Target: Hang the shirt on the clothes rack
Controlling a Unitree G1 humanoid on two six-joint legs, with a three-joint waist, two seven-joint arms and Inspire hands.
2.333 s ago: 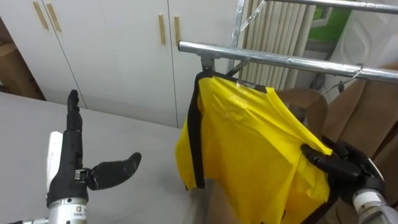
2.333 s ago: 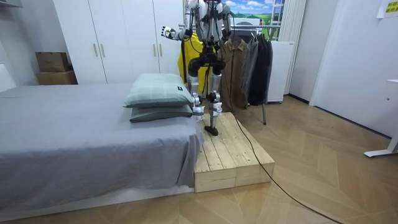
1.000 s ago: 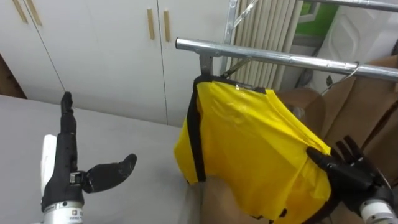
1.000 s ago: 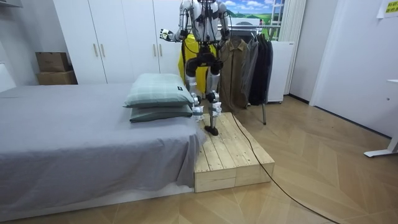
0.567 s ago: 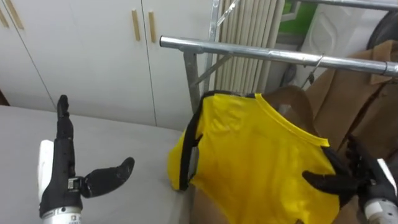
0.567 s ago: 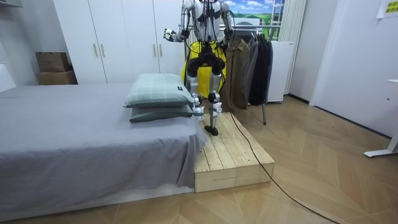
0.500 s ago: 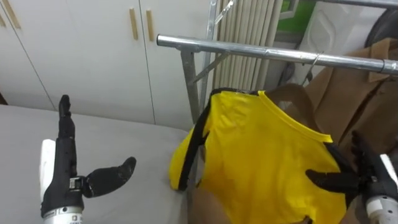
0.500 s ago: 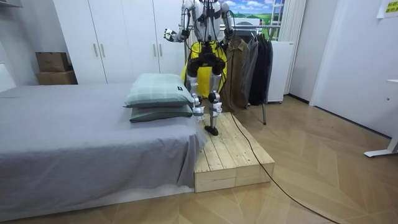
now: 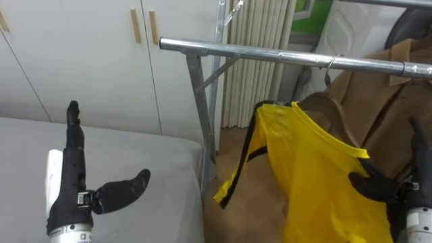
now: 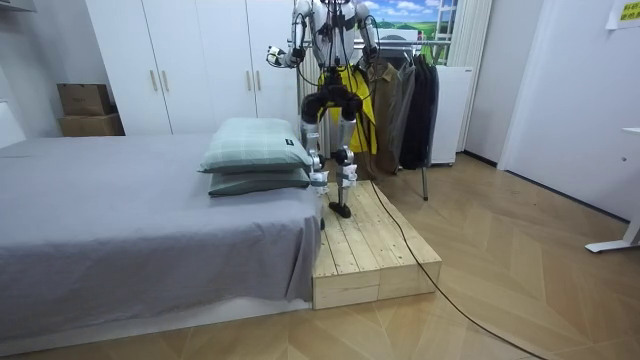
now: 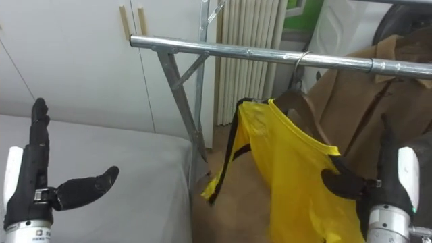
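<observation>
A yellow shirt (image 9: pixel 317 175) with black trim hangs from a hanger hook (image 9: pixel 329 64) on the metal rail (image 9: pixel 270 54), right of the rail's upright post. My right hand (image 9: pixel 413 182) stands at the shirt's right edge with fingers straight up and its thumb touching the sleeve; it is open. My left hand (image 9: pixel 73 185) is raised over the bed at the lower left, open and holding nothing. In the room view I stand on the wooden platform (image 10: pixel 375 245), facing the rack with the yellow shirt (image 10: pixel 356 100) before me.
A brown coat (image 9: pixel 378 101) hangs on the rail just right of the shirt, with dark clothes (image 10: pixel 415 95) further along. The grey bed (image 9: pixel 135 155) lies below my left hand, with pillows (image 10: pixel 255 150) at its end. White wardrobe doors (image 9: pixel 81 54) stand behind.
The yellow shirt has slid right along the rail, away from the post and towards the brown coat. My right hand has gone right with it, its fingers now upright. The view also shifted.
</observation>
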